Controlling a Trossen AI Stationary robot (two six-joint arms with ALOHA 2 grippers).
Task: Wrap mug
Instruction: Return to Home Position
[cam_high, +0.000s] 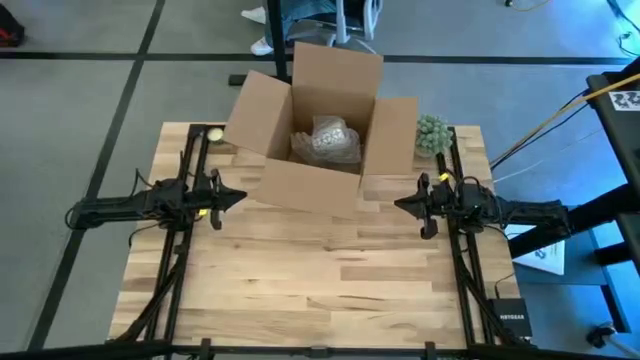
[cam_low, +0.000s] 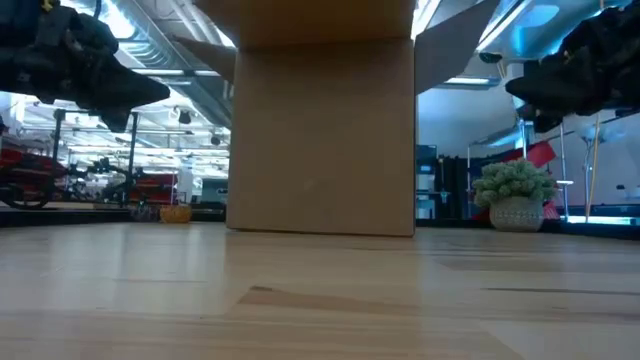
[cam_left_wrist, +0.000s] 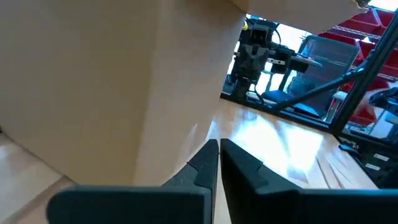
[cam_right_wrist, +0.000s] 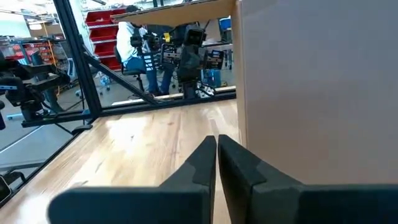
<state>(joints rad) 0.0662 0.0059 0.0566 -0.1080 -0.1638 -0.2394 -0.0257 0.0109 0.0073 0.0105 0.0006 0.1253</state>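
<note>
A clear bubble-wrap bundle (cam_high: 325, 141) (the mug itself cannot be made out through the wrap) lies on the floor of the open brown cardboard box (cam_high: 300, 185), which stands at the far middle of the pale wooden table (cam_high: 320, 290). Both pincers hang outside the box near its front corners. The left gripper (cam_high: 240, 197) is just beside the left corner and the right gripper (cam_high: 398, 204) just beside the right. Each has its fingers pressed together on nothing, with the bundle well apart from both. Only the overhead view sees into the box. From table level the front wall hides the bundle, though a small green potted plant (cam_low: 515, 195) shows to the box's right. The right wrist view takes in a person (cam_right_wrist: 132, 43) beyond the table.
</note>
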